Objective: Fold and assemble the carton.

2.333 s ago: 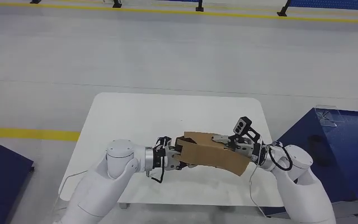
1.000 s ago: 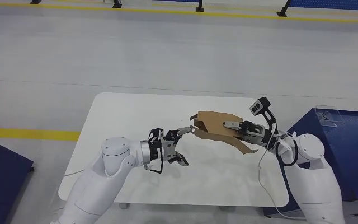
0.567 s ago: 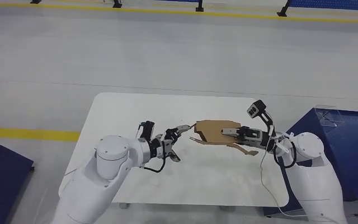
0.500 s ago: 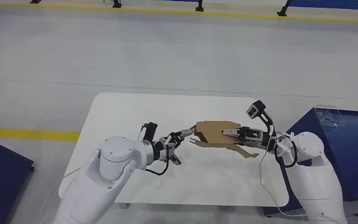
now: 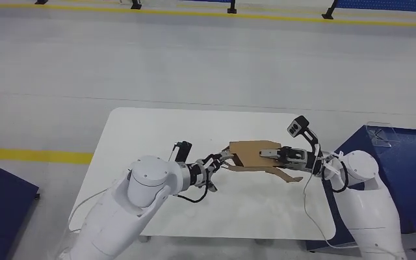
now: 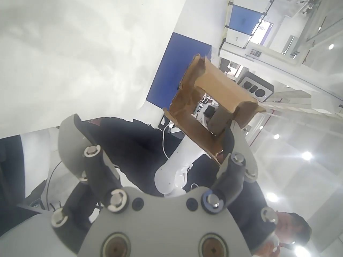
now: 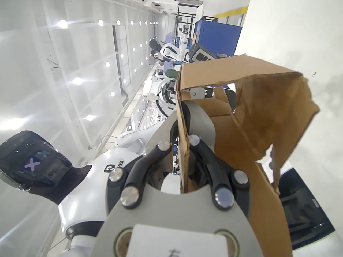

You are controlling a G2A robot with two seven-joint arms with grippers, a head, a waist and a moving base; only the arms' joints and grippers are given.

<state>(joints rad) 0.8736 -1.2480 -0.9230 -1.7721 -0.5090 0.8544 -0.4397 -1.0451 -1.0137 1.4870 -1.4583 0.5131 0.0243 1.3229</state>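
Note:
The brown carton (image 5: 253,153) hangs above the white table (image 5: 149,136) as a partly opened tube with ragged flaps. My right gripper (image 5: 268,154) is shut on one of its side walls. In the right wrist view that wall (image 7: 183,145) runs between the fingers of the right gripper (image 7: 185,124). My left gripper (image 5: 221,162) is at the carton's other end and is open. In the left wrist view the left gripper (image 6: 154,127) faces the carton (image 6: 222,89) end-on, with one finger (image 6: 241,145) close against a flap of the hollow end.
A blue cabinet (image 5: 380,162) stands just off the table's right edge. Another blue object (image 5: 13,195) sits on the floor to the left. The table's rear half (image 5: 195,127) is bare.
The left gripper let go of the carton and swung back to its open end. The right gripper moved the carton sideways at about the same height and is still moving it slowly.

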